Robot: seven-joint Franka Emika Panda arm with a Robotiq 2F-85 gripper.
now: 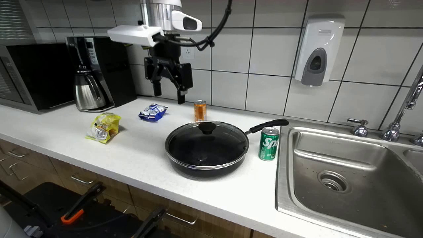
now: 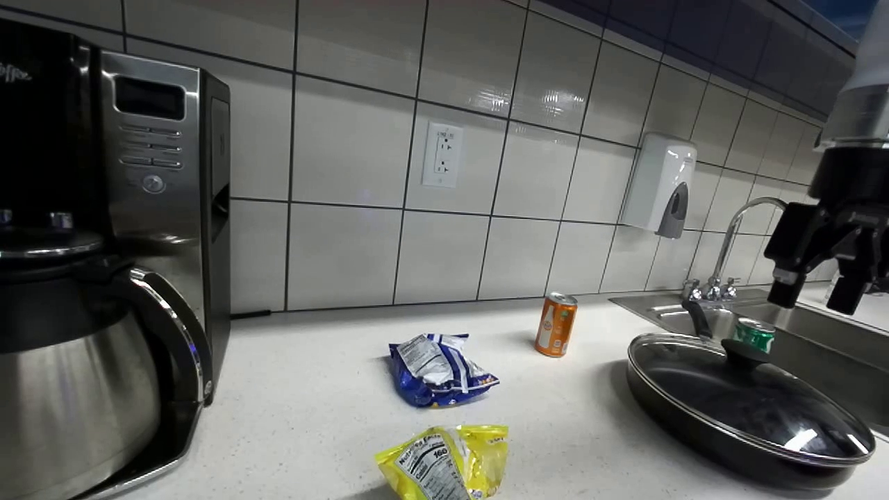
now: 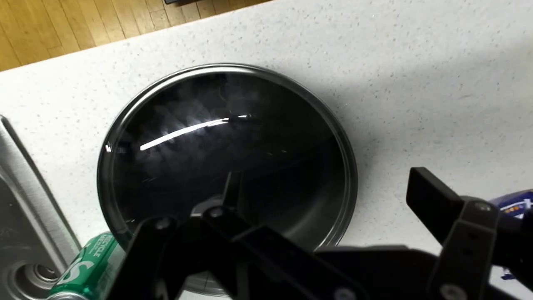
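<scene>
Lidded pan (image 1: 206, 148) sat on the counter (image 1: 142, 142). Gripper (image 1: 169, 93) hung above the pan, clear of it, jaws spread wide, holding nothing. Green can (image 1: 268, 145) stood just beside the pan, sink (image 1: 285, 198) on the same side; orange can (image 1: 200, 111) near the pan; blue bag (image 1: 153, 112) and yellow bag (image 1: 104, 128) farther from it.

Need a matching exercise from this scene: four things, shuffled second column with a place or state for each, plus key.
Column 1
1. pan
2. green can
3. blue packet
4. fingers

Column 2
A. standing between the pan and the sink
B. open, with nothing between them
C. covered by a lid
D. lying crumpled on the counter

Pairs: 1-C, 2-A, 3-D, 4-B
</scene>
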